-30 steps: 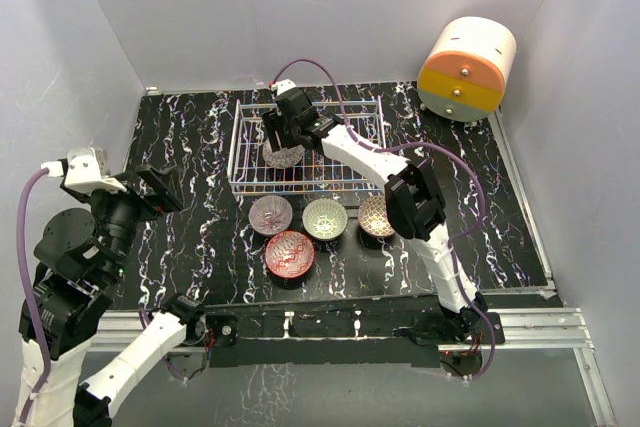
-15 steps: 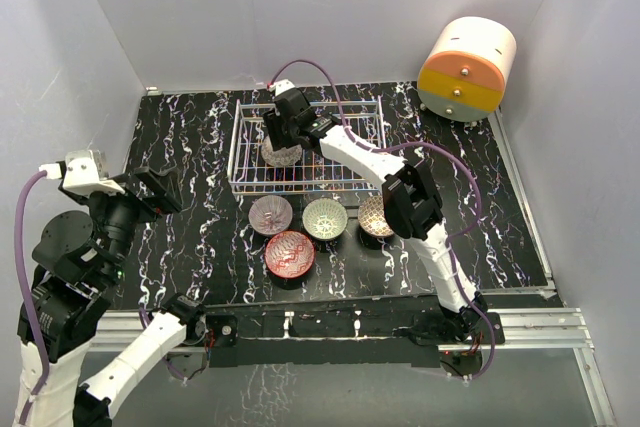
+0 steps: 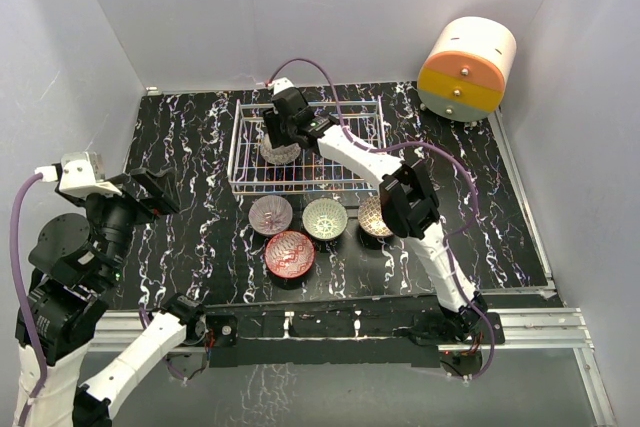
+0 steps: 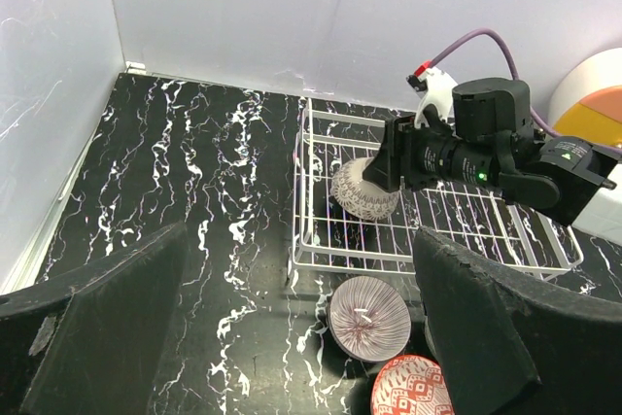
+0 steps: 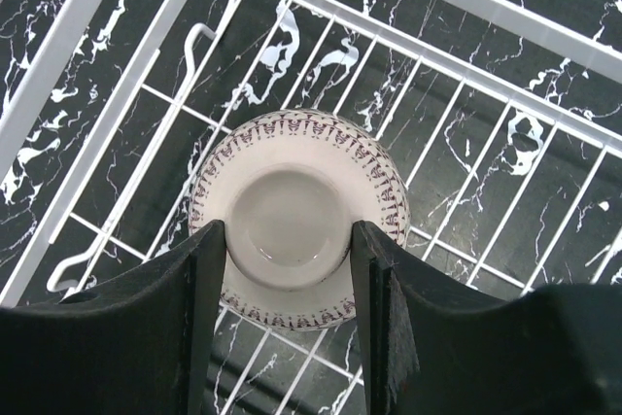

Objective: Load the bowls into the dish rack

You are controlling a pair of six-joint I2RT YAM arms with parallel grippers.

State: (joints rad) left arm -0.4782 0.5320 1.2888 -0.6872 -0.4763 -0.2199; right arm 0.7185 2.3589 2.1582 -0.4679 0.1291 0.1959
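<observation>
One brown-and-white bowl (image 5: 301, 143) lies upside down in the white wire dish rack (image 3: 240, 147), near its left end. My right gripper (image 5: 288, 240) is shut on this bowl's foot ring, a finger touching each side. The pinkish bowl (image 3: 271, 214), pale green bowl (image 3: 325, 218) and a second brown-and-white bowl (image 3: 374, 215) stand in a row on the table in front of the rack. The red bowl (image 3: 290, 253) sits nearer me. My left gripper (image 4: 301, 235) hangs open and empty high over the table's left side, looking down on the rack (image 4: 321, 259) and the pinkish bowl (image 4: 367, 318).
The round orange-and-cream drawer unit (image 3: 466, 67) stands at the back right corner. White walls close the black marbled table on three sides. My right arm reaches over the row of bowls, partly covering the brown-and-white one.
My right gripper's fingers have narrowed onto the bowl's foot ring and shifted slightly toward the rack's back left. My left arm has hardly moved.
</observation>
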